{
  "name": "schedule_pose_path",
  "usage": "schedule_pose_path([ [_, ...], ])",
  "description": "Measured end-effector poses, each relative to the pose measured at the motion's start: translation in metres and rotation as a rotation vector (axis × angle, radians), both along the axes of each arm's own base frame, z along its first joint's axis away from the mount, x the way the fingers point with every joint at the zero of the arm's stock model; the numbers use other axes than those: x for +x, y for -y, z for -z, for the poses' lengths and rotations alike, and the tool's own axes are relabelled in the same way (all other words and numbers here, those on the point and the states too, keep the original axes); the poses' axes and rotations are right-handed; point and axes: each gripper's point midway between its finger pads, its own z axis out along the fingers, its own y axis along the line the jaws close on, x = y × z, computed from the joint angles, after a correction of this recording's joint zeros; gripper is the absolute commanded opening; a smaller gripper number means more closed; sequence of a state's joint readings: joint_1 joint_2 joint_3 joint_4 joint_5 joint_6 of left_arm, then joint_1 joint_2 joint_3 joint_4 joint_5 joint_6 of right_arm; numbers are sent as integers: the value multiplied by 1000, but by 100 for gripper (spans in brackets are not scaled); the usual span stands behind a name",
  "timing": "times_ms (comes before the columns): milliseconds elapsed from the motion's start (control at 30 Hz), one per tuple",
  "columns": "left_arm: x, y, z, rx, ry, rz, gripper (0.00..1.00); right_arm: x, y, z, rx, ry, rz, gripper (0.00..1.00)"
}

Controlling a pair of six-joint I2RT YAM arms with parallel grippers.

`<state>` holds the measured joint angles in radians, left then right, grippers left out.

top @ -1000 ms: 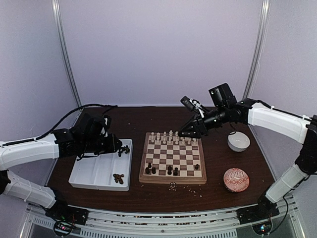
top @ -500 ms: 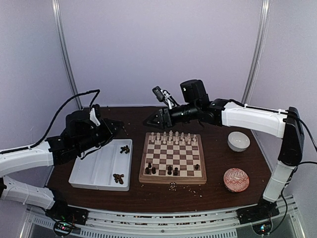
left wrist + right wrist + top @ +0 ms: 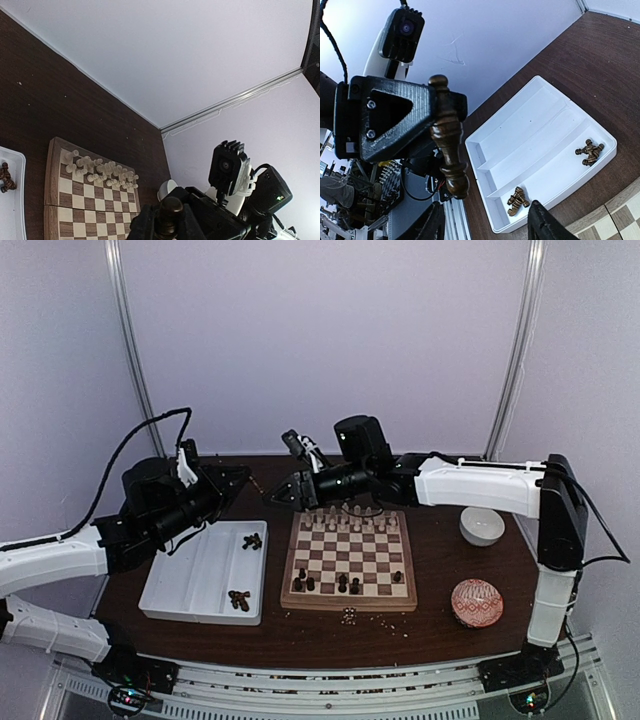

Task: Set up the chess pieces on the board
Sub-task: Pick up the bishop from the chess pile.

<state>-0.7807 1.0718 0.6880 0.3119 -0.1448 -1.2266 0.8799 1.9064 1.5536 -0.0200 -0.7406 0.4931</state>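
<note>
My left gripper [image 3: 241, 474] is raised over the table behind the tray, shut on a dark brown chess piece [image 3: 447, 142] that sticks out of its fingers [image 3: 142, 225]. My right gripper [image 3: 273, 497] reaches across from the right, open. Its fingertips [image 3: 427, 225] stand just short of the piece's base. The board [image 3: 349, 597] lies at the table's middle, with cream chess pieces [image 3: 350, 518] in its two far rows and a few dark ones [image 3: 342, 583] in its near rows. More dark pieces [image 3: 239, 599] lie in the tray.
A white divided tray [image 3: 190, 585] sits left of the board, with another small cluster of dark pieces [image 3: 252, 540] at its far right. A white bowl [image 3: 482, 526] and a red patterned upside-down bowl stand right of the board. Pale crumbs [image 3: 349, 616] lie by the near edge.
The right arm has swung left from the board's far right corner to the left gripper. The left gripper has lifted from the tray and moved back with the dark piece.
</note>
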Motion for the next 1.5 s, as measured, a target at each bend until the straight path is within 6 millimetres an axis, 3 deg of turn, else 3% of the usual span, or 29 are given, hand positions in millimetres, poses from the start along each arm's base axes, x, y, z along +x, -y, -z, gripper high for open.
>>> schedule_pose_path([
  [400, 0, 7, 4, -18, -7, 20, 0, -8, -11, -27, 113, -20, -36, 37],
  [733, -1, 12, 0, -66, -14, 36, 0, -6, -17, -21, 122, -54, -36, 34],
  [900, -2, 13, 0, -71, -13, 39, 0, -5, -17, -18, 118, -65, -34, 20],
  [1033, -2, 13, 0, -74, -13, 39, 0, -5, -17, -19, 120, -65, -32, 0],
  [1167, -1, 12, 1, -70, -15, 34, 0, -3, -16, -16, 108, -57, -34, 0],
  [1333, -1, 8, 13, 24, -16, 21, 0, -4, 3, -1, 13, 22, -51, 0],
  [1500, -1, 3, 10, 145, 13, 9, 0, -13, 57, 12, -188, 157, -95, 0],
])
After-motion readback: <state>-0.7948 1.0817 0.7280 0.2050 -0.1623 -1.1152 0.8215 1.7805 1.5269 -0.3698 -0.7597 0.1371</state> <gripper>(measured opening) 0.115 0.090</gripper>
